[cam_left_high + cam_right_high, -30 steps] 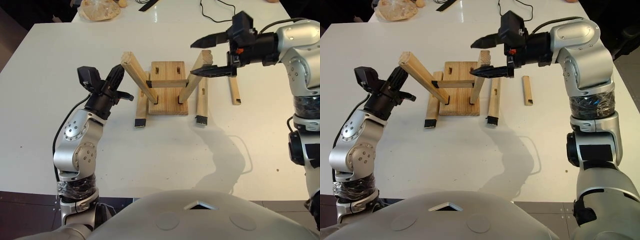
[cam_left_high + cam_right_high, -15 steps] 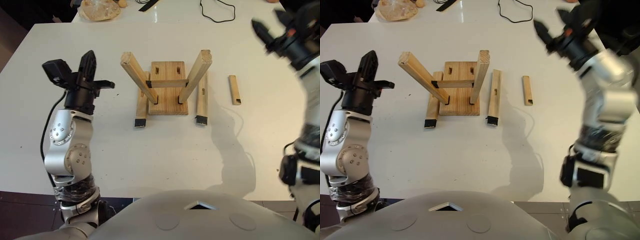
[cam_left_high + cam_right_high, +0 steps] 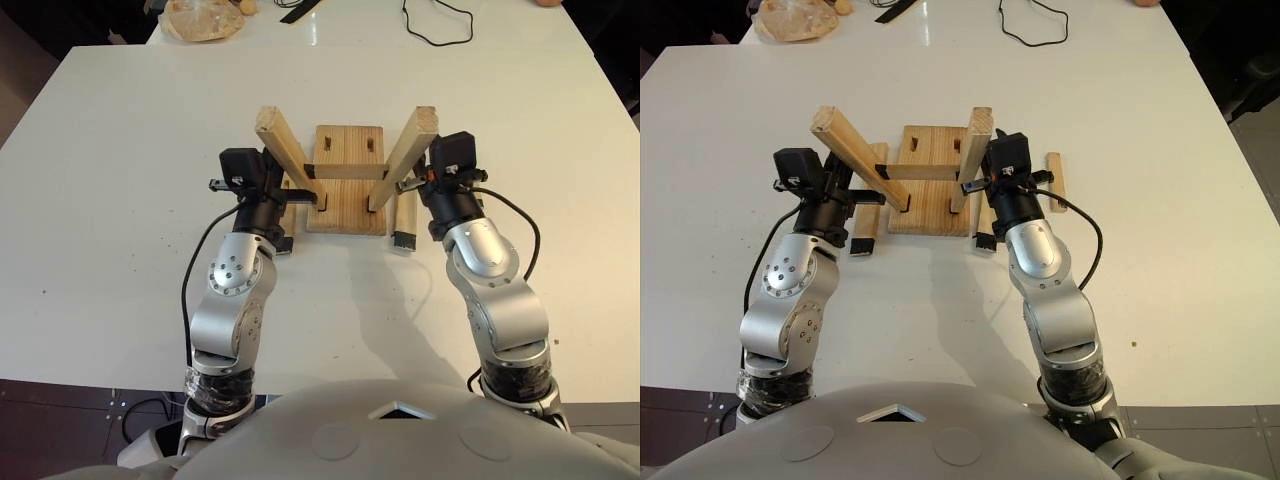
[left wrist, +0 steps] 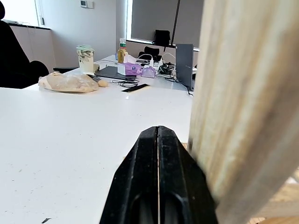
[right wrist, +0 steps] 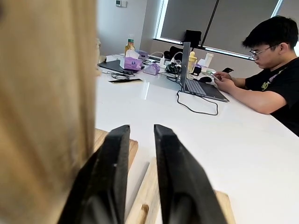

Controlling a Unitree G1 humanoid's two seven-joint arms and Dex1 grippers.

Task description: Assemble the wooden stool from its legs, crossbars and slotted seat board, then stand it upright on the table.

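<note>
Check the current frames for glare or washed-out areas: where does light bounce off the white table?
Left eye view: even light, no harsh glare on the white table. Left wrist view: a bright window washes the tabletop pale. Right wrist view: the tabletop gleams beyond the pale wooden stool leg.

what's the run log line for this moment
stool: two legs in seat board, crossbar between | left gripper: shut, empty | right gripper: open, empty

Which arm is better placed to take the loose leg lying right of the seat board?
Right: the right gripper, slightly open, sits beside the upright right leg, above that loose leg. The left gripper is shut, across the seat board.
</note>
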